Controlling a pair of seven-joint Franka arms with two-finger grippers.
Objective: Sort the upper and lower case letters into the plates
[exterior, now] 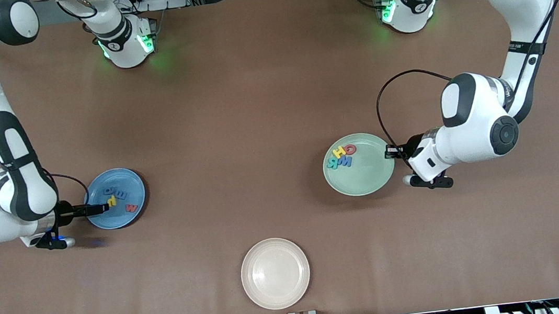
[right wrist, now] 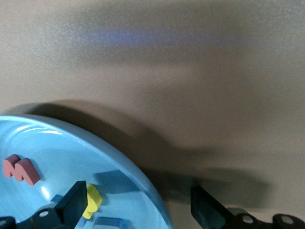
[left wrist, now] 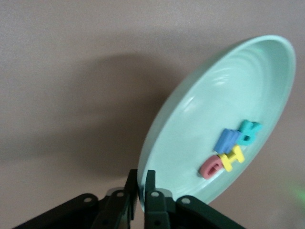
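Observation:
The pale mint green plate (exterior: 365, 173) is held up off the tabletop toward the left arm's end of the table. It holds a cluster of several letters (exterior: 341, 156) in teal, yellow, red and blue. My left gripper (exterior: 391, 152) (left wrist: 141, 185) is at that plate (left wrist: 214, 105), its fingers pressed on both sides of the rim. The blue plate (exterior: 127, 180) (right wrist: 62, 152) lies toward the right arm's end. It carries a red letter (right wrist: 21, 169), a yellow letter (right wrist: 93, 200) and blue ones. My right gripper (exterior: 92, 209) (right wrist: 140, 205) stands open astride its rim, one finger beside the yellow letter.
An empty cream-beige plate (exterior: 275, 273) sits near the table edge closest to the front camera, midway between the two arms. Bare brown tabletop (exterior: 234, 130) stretches between the plates and the robot bases.

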